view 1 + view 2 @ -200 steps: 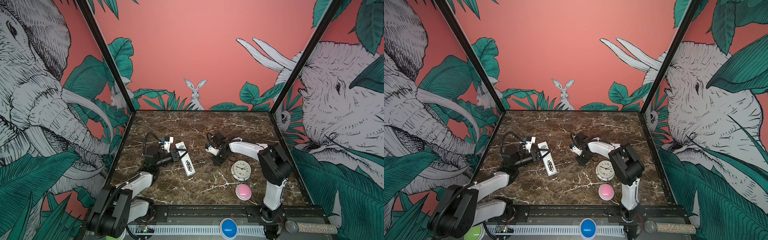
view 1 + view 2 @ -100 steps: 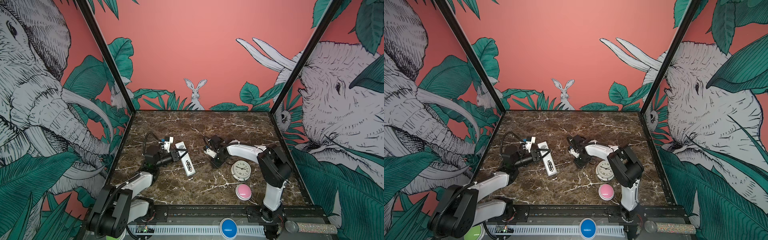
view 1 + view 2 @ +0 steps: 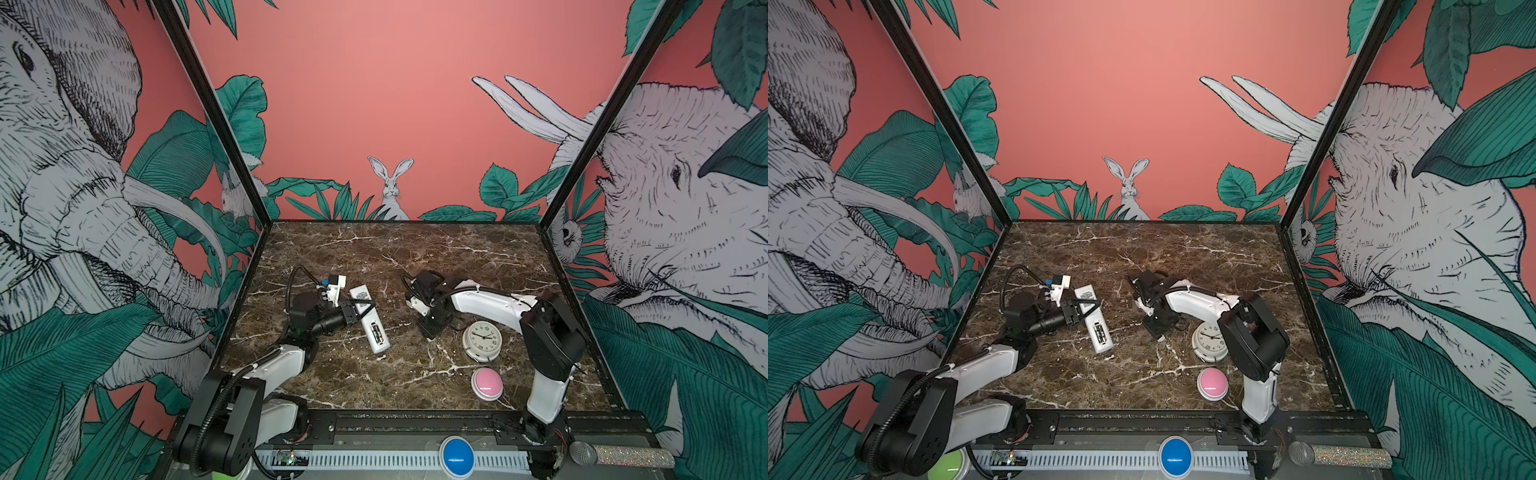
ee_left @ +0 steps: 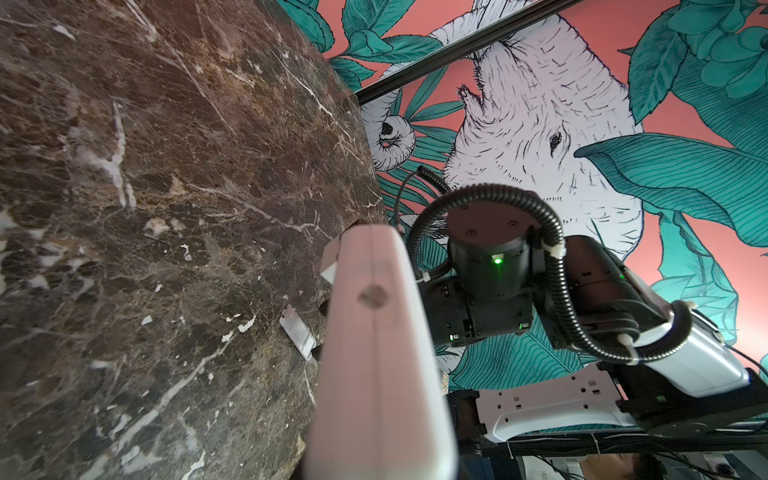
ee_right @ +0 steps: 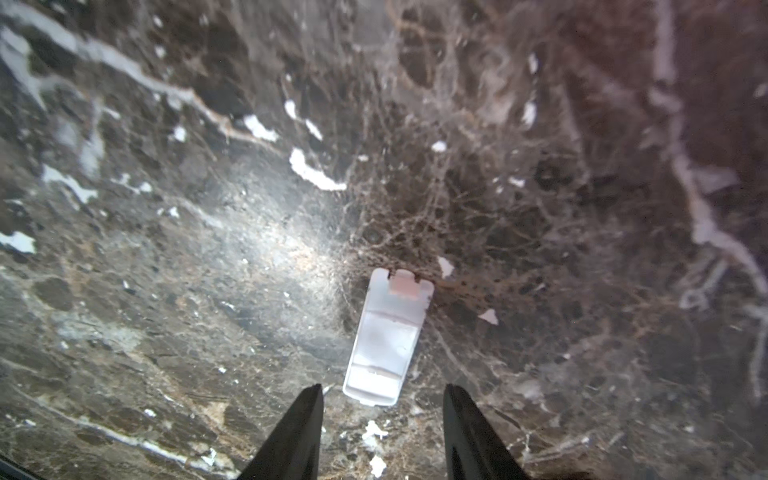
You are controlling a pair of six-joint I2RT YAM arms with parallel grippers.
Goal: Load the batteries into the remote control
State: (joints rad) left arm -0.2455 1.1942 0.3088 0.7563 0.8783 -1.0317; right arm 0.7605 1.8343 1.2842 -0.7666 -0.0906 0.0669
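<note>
The white remote control (image 3: 369,318) is held back-up above the marble table (image 3: 374,257), with its sticker and a dark open compartment showing in both top views. My left gripper (image 3: 360,309) is shut on its middle from the left side. In the left wrist view the remote control (image 4: 374,353) fills the centre, blurred. My right gripper (image 5: 384,388) is open and points down at the table, just short of the small flat white cover piece (image 5: 388,336). It holds nothing. I cannot make out any batteries.
A round white clock (image 3: 482,341) lies just right of my right gripper (image 3: 430,332), with a pink dome button (image 3: 487,384) nearer the front. A blue button (image 3: 457,455) and a glittery microphone (image 3: 619,455) sit on the front rail. Patterned walls close three sides.
My right gripper has shifted slightly toward the front over the table. The left gripper and the remote have not moved.
</note>
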